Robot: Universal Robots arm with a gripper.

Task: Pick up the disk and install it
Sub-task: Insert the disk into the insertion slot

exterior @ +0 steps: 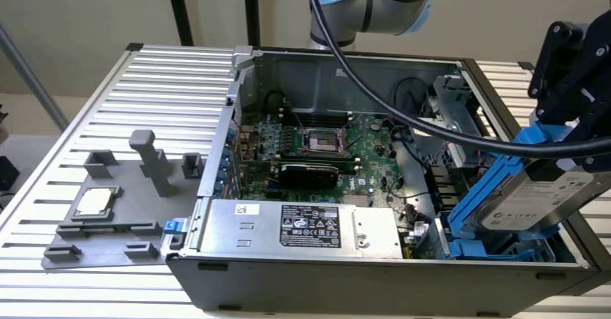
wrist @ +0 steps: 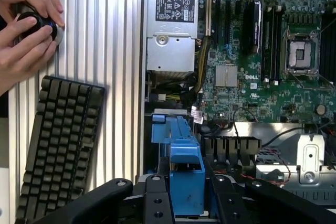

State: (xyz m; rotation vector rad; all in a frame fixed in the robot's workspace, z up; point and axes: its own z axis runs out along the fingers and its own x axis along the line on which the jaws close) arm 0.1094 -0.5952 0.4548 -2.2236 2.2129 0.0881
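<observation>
Grey plastic at exterior view's left: noting fixture plate (exterior: 105, 251) outside computer case (exterior: 382, 283), carrying small silver chip (exterior: 96, 202). Crossing into case: passing power supply box (exterior: 373, 227) along near wall, motherboard (exterior: 368, 151) beyond it. Arriving over case's near corner at exterior view's right: clamping disk (exterior: 539, 197) in gripper (exterior: 565, 129), jaws part-closed on blue carrier frame (wrist: 186, 177), holding it tilted, lower end dipping inside case. Judging pickup done; seating disk inside case remaining.

Cable (exterior: 448, 134) across case (exterior: 382, 288), disk (exterior: 539, 201) crowding corner — motherboard (exterior: 315, 144) side free
</observation>
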